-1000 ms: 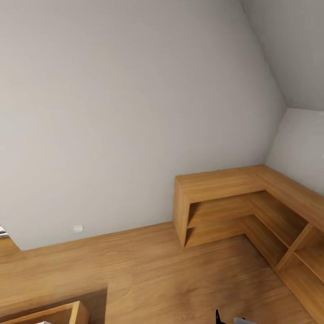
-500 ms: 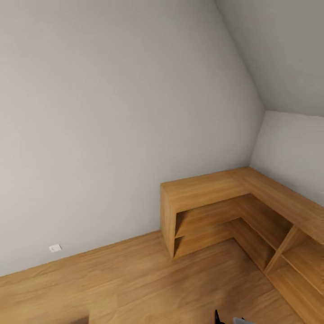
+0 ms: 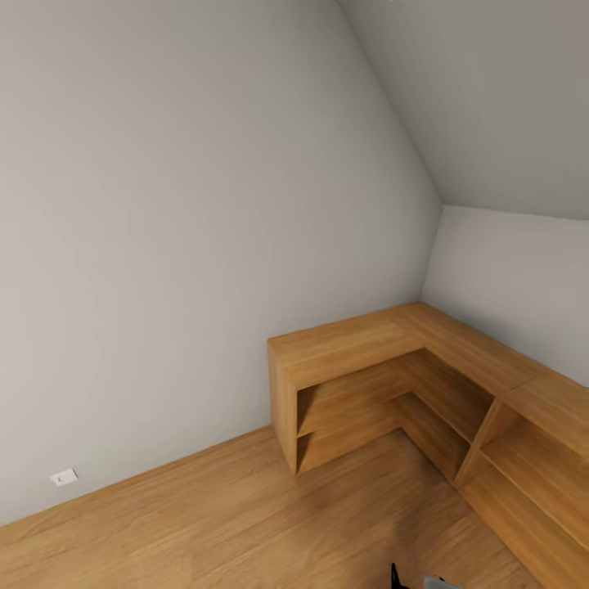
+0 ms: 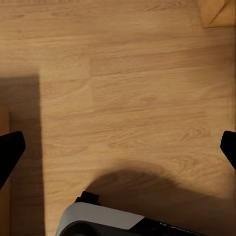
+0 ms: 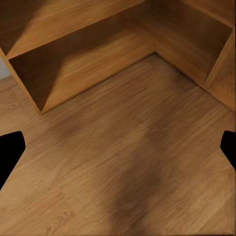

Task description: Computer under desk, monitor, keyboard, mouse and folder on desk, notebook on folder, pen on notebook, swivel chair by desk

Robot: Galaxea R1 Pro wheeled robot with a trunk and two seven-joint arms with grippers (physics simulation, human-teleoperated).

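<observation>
- Right now none of the task's things can be placed against the fingers: what lies before each gripper is bare wooden floor (image 3: pixel 245 523), so no relation between a desk item and the fingertips can be told.
- Left gripper (image 4: pixel 118 147): the wrist view looks straight down between two dark fingertips (image 4: pixel 10 150) set at opposite edges of the picture, so the jaws stand wide apart with nothing between them but floor boards.
- Under that gripper a dark shadow spreads over the boards, and a rounded grey and black part of the robot's base (image 4: pixel 105 221) sits at the near edge.
- A corner of pale wooden furniture (image 4: pixel 219 12) shows at the far edge of the left wrist view, well apart from the fingers.
- Right gripper (image 5: pixel 118 147): its two black fingertips (image 5: pixel 11 150) likewise sit at the two sides of the wrist picture, spread wide and holding nothing.
- Ahead of the right gripper stands a low L-shaped wooden shelf unit (image 5: pixel 88 49) with open compartments, resting on the floor; the fingers are near it but not touching.
- From the head view the same shelf unit (image 3: pixel 368 343) runs along two grey walls (image 3: pixel 180 245) into the room's corner, under a sloping ceiling (image 3: pixel 491 98).
- A small white wall socket (image 3: pixel 63 477) sits low on the wall just above the floor, well apart from the shelf.
</observation>
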